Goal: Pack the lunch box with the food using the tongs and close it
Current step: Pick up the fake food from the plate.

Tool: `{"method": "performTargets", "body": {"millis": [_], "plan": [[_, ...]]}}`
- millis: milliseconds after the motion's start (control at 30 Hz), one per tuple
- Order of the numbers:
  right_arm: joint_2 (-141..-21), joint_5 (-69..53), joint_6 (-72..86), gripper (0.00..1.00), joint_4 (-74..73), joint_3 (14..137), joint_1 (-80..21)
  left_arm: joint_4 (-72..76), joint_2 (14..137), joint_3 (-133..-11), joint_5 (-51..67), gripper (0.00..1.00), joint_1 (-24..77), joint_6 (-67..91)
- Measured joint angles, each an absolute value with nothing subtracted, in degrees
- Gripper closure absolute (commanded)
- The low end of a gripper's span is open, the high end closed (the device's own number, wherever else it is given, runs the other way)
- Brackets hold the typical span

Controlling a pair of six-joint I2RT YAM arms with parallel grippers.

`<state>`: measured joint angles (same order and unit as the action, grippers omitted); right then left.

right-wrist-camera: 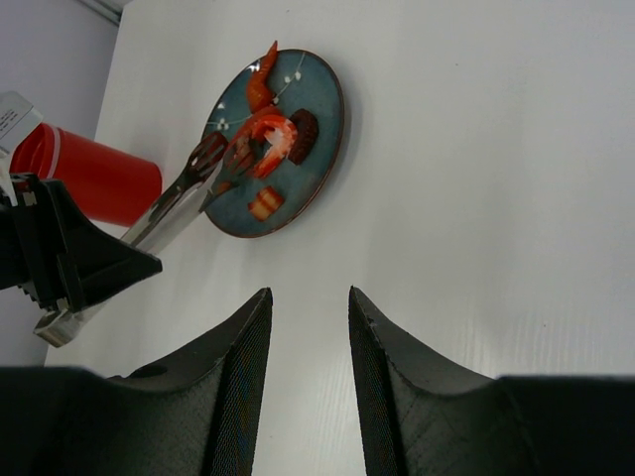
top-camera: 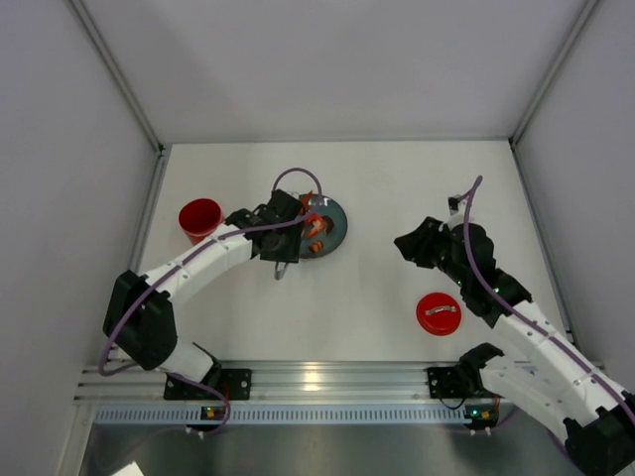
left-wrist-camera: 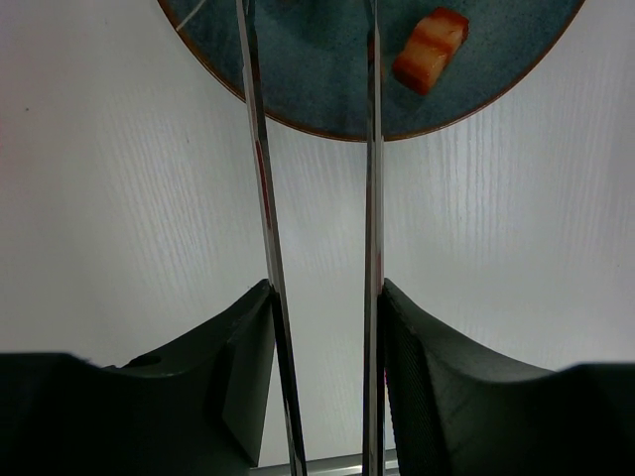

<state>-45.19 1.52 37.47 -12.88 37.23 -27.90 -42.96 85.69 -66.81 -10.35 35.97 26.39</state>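
The left gripper [left-wrist-camera: 322, 297] should squeeze gently so the tongs [left-wrist-camera: 260, 198] close squarely on one piece of food [right-wrist-camera: 276, 139] on the plate [left-wrist-camera: 317, 79] (mid-table [top-camera: 347, 297]). It clamps both tong arms, half-closed. The lunch box [top-camera: 200, 218] stands toward the table's left edge. The right gripper [right-wrist-camera: 308, 302] hangs empty, narrowly parted.

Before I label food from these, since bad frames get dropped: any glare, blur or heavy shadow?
Top external: even light, soft shadows, glare only on the rail. Left wrist: bright streaks along the tongs, the near fingers dark and soft, the plate sharp. Right wrist: small glints on the plate, food clear.
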Motion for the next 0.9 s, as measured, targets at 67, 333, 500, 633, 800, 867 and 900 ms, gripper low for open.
{"method": "performTargets", "body": {"millis": [67,333,500,633,800,867,900], "plan": [[-45.32,1.56,37.47,0.64,-12.88,37.23,-27.90,-42.81,85.80,-66.81,-9.87,0.53,35.92,26.28],[-45.54,1.65,37.47,0.64,-12.88,37.23,-27.90,-42.30,85.76,-66.81,-9.72,0.76,35.92,25.91],[-45.54,1.65,37.47,0.64,-12.88,37.23,-27.90,-42.65,85.06,-67.11,-9.91,0.83,35.92,25.89],[-45.54,1.65,37.47,0.64,-12.88,37.23,-27.90,-44.34,83.20,-68.42,-9.85,0.85,35.88,25.76],[-45.54,1.65,37.50,0.64,-12.88,37.23,-27.90,-46.11,79.61,-71.07,-10.02,0.85,35.86,25.74],[-45.54,1.63,37.50,0.64,-12.86,37.23,-27.90,-46.85,78.02,-71.68,-10.46,0.86,35.88,25.80],[-45.54,1.63,37.50,0.64,-12.86,37.23,-27.90,-47.18,77.30,-71.79,-10.72,0.86,35.88,25.82]]}}
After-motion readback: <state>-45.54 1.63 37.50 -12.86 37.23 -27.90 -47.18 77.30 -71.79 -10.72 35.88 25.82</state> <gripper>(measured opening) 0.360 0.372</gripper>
